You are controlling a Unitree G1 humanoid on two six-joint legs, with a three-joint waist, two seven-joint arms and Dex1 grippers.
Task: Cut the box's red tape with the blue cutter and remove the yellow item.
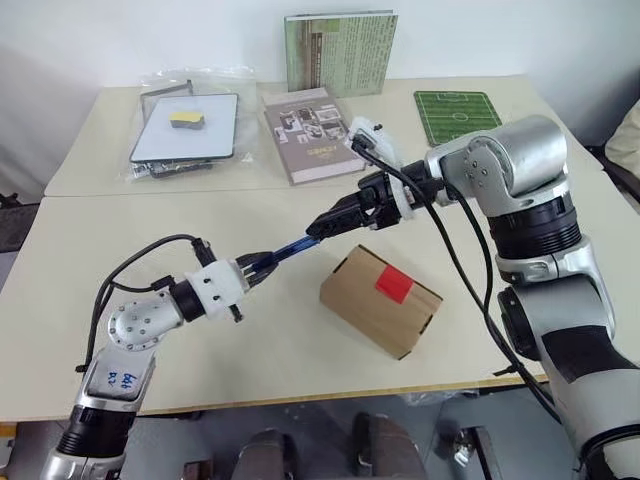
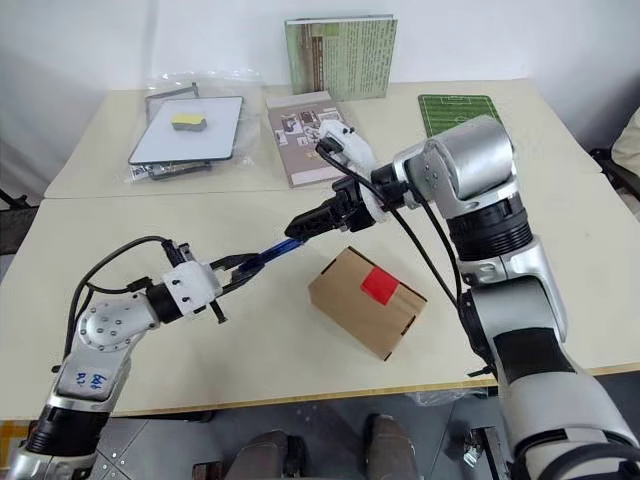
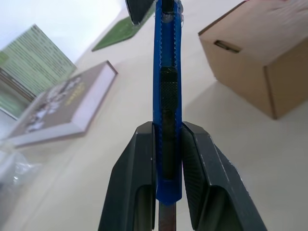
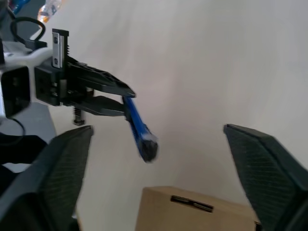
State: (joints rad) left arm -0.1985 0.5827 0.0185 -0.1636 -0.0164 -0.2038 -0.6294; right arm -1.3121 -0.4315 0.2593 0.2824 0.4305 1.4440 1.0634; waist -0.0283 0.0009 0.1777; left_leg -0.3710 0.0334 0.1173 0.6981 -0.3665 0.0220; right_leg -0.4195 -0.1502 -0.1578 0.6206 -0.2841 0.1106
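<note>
Between the left end effector point(image 1: 247, 268)'s clamped fingers sits the blue cutter point(image 1: 290, 246), its far end at the wide-open, empty right end effector point(image 1: 325, 225). Just beyond, the box point(image 1: 380, 300) rests on the tabletop point(image 1: 250, 340), red tape point(image 1: 393, 284) uncut. Handover seems underway; next, regrasp and slice.

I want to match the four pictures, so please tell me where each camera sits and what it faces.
Left eye and right eye: on the head, looking down over both arms at the table, the box and its red tape.
Left wrist: along the left tool, shut on the blue cutter; box beyond.
Right wrist: between the open right tool's fingers, facing the left tool, cutter and box.
All share the cutter and box.
</note>
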